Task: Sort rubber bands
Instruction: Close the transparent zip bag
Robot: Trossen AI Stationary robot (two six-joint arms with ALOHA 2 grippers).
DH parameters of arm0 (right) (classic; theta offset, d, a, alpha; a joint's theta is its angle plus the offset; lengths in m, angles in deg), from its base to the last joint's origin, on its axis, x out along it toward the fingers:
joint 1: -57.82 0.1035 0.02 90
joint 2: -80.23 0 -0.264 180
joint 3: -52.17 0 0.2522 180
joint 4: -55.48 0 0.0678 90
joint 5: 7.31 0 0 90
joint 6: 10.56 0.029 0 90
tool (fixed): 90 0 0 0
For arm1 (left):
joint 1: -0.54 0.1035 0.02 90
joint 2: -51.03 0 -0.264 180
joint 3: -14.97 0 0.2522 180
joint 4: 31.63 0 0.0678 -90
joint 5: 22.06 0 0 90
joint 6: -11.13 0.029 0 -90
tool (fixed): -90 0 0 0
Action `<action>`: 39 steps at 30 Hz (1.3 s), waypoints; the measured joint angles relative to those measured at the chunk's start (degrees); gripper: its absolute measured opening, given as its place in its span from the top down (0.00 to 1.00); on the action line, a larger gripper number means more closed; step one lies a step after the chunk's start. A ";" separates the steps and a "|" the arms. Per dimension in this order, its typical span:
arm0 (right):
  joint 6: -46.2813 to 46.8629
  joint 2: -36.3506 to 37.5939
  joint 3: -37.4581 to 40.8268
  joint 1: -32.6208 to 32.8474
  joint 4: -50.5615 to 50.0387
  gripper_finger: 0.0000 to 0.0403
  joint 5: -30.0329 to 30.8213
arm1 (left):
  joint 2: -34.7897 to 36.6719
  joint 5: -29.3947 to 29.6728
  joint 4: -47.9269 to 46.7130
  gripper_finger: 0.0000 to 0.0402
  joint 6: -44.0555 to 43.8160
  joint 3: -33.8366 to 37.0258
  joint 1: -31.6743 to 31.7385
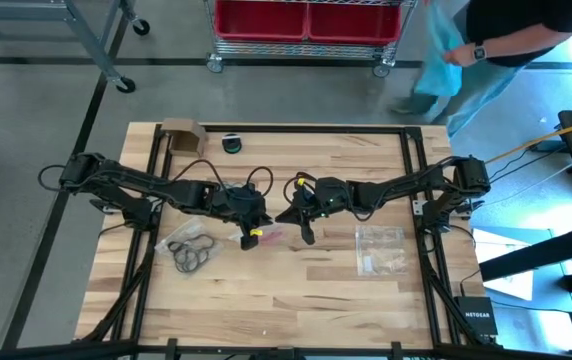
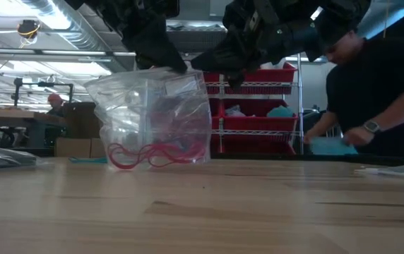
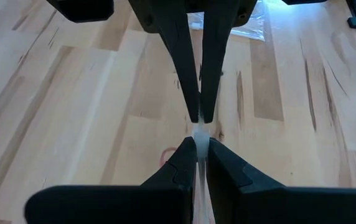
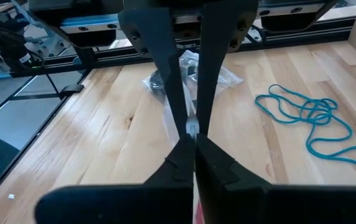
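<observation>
We see both grippers, left (image 1: pixel 253 237) and right (image 1: pixel 288 213), pinched shut on a clear bag (image 2: pixel 152 116) holding red rubber bands (image 2: pixel 156 154) mid-table; black bands (image 1: pixel 193 253) look bagged, teal bands (image 4: pixel 315 121) remain loose.

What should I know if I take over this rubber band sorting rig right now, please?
Left pincer: shut on the top edge of the clear plastic zip bag holding red rubber bands, at table centre.
Right pincer: shut on the same bag edge, facing the left one.
Black rubber bands lie in another clear bag on the wooden table's left side; the teal rubber bands lie loose on the table. A third flat clear bag lies on the right.
Done: red bands are bagged.
Left: probably finishing that bag, then the teal bands.
</observation>
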 joint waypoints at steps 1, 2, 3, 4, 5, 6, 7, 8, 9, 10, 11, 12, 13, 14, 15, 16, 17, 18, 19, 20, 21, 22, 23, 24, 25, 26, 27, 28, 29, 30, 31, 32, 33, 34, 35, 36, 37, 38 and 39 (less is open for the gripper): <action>-0.14 0.00 0.00 -0.01 -0.03 1.00 0.01 | 0.00 0.00 -0.12 0.96 -0.06 0.00 -0.08; -0.58 0.00 0.00 -0.02 -0.06 1.00 0.01 | 0.00 0.02 -0.22 0.96 -0.23 -0.02 -0.13; -1.03 -0.02 0.00 -0.02 -0.08 1.00 0.01 | 0.00 0.02 -0.39 0.96 -0.26 -0.04 -0.15; -1.28 -0.02 0.00 -0.03 -0.09 1.00 0.01 | 0.01 0.02 -0.68 0.96 -0.28 -0.07 -0.15; -1.31 -0.02 0.00 -0.04 -0.14 1.00 0.03 | 0.02 0.02 -1.03 0.96 -0.30 -0.10 -0.15; -1.32 0.00 -0.02 -0.04 -0.17 1.00 0.03 | 0.02 0.03 -1.46 0.96 -0.31 -0.12 -0.15; -1.43 0.00 -0.02 -0.04 -0.19 1.00 0.05 | 0.03 0.04 -1.88 0.96 -0.35 -0.14 -0.15; -1.50 0.00 -0.02 -0.06 -0.20 1.00 0.05 | 0.04 0.04 -2.19 0.96 -0.38 -0.17 -0.15; -1.52 0.00 -0.02 -0.07 -0.25 1.00 0.04 | 0.04 0.04 -2.39 0.96 -0.48 -0.17 -0.15; -1.52 0.00 -0.02 -0.07 -0.40 1.00 -0.01 | 0.07 0.04 -2.54 0.96 -0.56 -0.17 -0.15; -1.52 0.00 -0.02 -0.07 -0.67 1.00 -0.03 | 0.07 0.04 -2.65 0.96 -0.67 -0.17 -0.20; -1.52 0.02 -0.02 -0.06 -1.05 1.00 -0.04 | 0.07 0.06 -2.82 0.96 -0.68 -0.17 -0.33; -1.52 0.02 -0.04 -0.06 -1.45 1.00 -0.12 | 0.07 0.09 -3.12 0.96 -0.66 -0.17 -0.46; -1.54 0.04 -0.04 -0.05 -1.84 1.00 -0.25 | 0.07 0.08 -3.65 0.96 -0.62 -0.15 -0.64; -1.54 0.10 -0.01 -0.04 -2.49 1.00 -0.61 | 0.07 0.04 -4.63 0.96 -0.62 -0.13 -0.84; -1.56 0.15 0.08 -0.04 -2.72 1.00 -0.68 | 0.11 0.00 -6.16 0.96 -0.68 0.11 -1.02; -1.57 0.15 0.07 -0.04 -2.52 1.00 -0.69 | 0.10 -0.02 -6.87 0.96 -0.76 0.15 -1.15; -1.58 0.15 0.07 -0.04 -2.60 1.00 -0.69 | 0.07 -0.07 -6.95 0.96 -1.14 0.13 -1.36; -1.58 0.17 0.07 -0.04 -2.72 1.00 -0.69 | 0.07 -0.11 -7.53 0.96 -1.41 0.11 -1.40; -1.59 0.20 0.07 -0.04 -2.73 1.00 -0.70 | 0.13 -0.09 -7.91 0.96 -1.65 0.11 -1.40; -1.60 0.20 0.07 -0.04 -2.81 1.00 -0.68 | 0.13 -0.05 -7.74 0.96 -1.77 0.11 -1.40; -1.60 0.20 0.07 -0.04 -2.91 1.00 -0.67 | 0.12 -0.02 -7.21 0.96 -1.71 0.11 -1.35; -1.51 0.20 0.07 -0.04 -2.93 1.00 -0.67 | 0.11 -0.02 -6.60 0.96 -1.53 0.10 -1.34; -1.20 0.20 0.07 -0.04 -3.01 1.00 -0.67 | 0.11 0.00 -6.06 0.96 -1.41 0.10 -1.31; -0.46 0.24 0.07 -0.04 -3.31 1.00 -0.77 | 0.11 0.01 -5.52 0.96 -1.22 0.06 -1.25; 0.84 0.24 0.07 -0.04 -3.62 1.00 -1.15 | 0.11 0.01 -5.33 0.96 -0.97 0.02 -1.16; 2.54 0.24 0.07 -0.04 -3.82 1.00 -1.20 | 0.11 0.00 -5.39 0.96 -0.66 0.02 -1.04; 4.25 0.24 0.07 -0.06 -3.75 0.99 -1.26 | 0.11 -0.03 -5.35 0.96 -0.45 0.02 -0.94; 5.62 0.24 0.07 -0.04 -3.59 0.98 -1.30 | 0.11 -0.02 -5.24 0.96 -0.44 0.02 -0.92; 6.54 0.24 0.07 -0.04 -3.54 0.97 -1.32 | 0.11 0.00 -4.97 0.96 -0.44 0.02 -0.90; 6.79 0.24 0.07 -0.04 -3.42 0.94 -1.32 | 0.11 0.00 -4.40 0.96 -0.40 0.02 -0.86; 6.85 0.24 0.07 -0.06 -3.33 0.92 -1.30 | 0.11 0.00 -3.92 0.96 -0.24 0.02 -0.85; 6.88 0.24 0.07 -0.04 -3.21 0.88 -1.30 | 0.11 0.00 -3.53 0.96 -0.22 0.02 -0.85; 6.93 0.24 0.07 -0.04 -2.75 0.85 -1.24 | 0.11 0.00 -2.92 0.96 -0.22 0.02 -0.85; 6.96 0.24 0.07 -0.06 -2.18 0.81 -1.21 | 0.11 0.00 -2.18 0.96 -0.22 0.02 -0.85; 6.94 0.24 0.07 -0.04 -1.38 0.77 -1.42 | 0.11 0.00 -2.05 0.96 -0.22 0.00 -0.85; 6.88 0.24 0.07 -0.04 -0.52 0.73 -1.50 | 0.11 0.00 -2.10 0.96 -0.22 0.00 -0.85; 6.71 0.24 0.05 -0.01 0.23 0.70 -1.50 | 0.11 0.00 -1.89 0.96 -0.22 0.00 -0.85; 6.57 0.24 0.04 0.00 0.97 0.67 -1.49 | 0.11 0.00 -1.53 0.96 -0.22 0.00 -0.85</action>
